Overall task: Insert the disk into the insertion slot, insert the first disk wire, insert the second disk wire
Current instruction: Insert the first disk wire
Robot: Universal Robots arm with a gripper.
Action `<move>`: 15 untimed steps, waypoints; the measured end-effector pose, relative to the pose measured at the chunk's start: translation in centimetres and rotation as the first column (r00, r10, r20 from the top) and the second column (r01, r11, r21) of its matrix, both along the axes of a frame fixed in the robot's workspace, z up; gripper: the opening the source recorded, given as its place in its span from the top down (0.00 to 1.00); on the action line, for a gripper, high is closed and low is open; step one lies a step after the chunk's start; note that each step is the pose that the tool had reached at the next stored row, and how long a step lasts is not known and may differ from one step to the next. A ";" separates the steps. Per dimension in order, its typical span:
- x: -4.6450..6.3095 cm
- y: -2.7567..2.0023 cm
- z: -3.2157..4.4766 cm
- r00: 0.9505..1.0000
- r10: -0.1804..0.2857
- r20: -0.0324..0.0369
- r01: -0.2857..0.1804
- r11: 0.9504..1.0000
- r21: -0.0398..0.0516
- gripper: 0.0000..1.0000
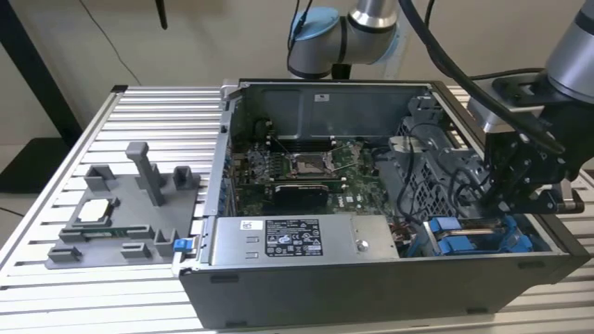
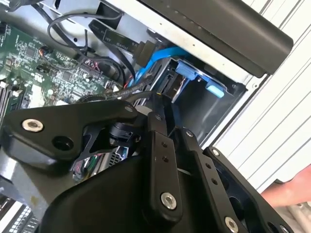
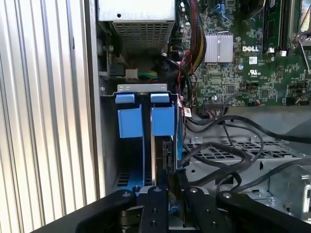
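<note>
Ok so claw (image 3: 171, 183) looks pinched on a black cable's end beside the disk (image 3: 167, 153), sitting edge-on, prob partway in the insertion slot (image 3: 142, 89). Imo it's stiff, kinda heavy, fragile, so hold by blue carrier (image 3: 163, 119) sides.

Arm (image 1: 357, 31) bent overhead; end effector (image 1: 508, 203) pointing straight down at exterior view's right.

arm (image 1: 371, 12): silver-grey tube links, big rounded joints with light-blue caps (image 1: 302, 28). Black cables (image 1: 446, 59) run along it to the wrist. gripper (image 3: 173, 194): matte black throughout, with flat linkage bars (image 2: 163, 170) and silver screw heads (image 2: 168, 200) at the pivots. In the second wrist view, a black rounded bracket (image 2: 73, 119) carries one silver bolt and one open hole.
</note>
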State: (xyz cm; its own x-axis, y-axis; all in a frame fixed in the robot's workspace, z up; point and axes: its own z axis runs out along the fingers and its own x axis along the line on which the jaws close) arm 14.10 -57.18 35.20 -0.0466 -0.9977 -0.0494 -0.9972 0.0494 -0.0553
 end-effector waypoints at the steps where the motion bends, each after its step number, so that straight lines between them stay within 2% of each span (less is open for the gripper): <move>1: 0.0 0.00 -0.12 1.000 0.001 0.001 -0.001 1.000 0.000 1.00; 9: 0.2 0.04 -0.52 1.000 0.003 0.005 -0.003 1.000 0.000 1.00; 15: 0.2 0.18 -0.87 1.000 0.003 0.006 -0.003 1.000 0.000 1.00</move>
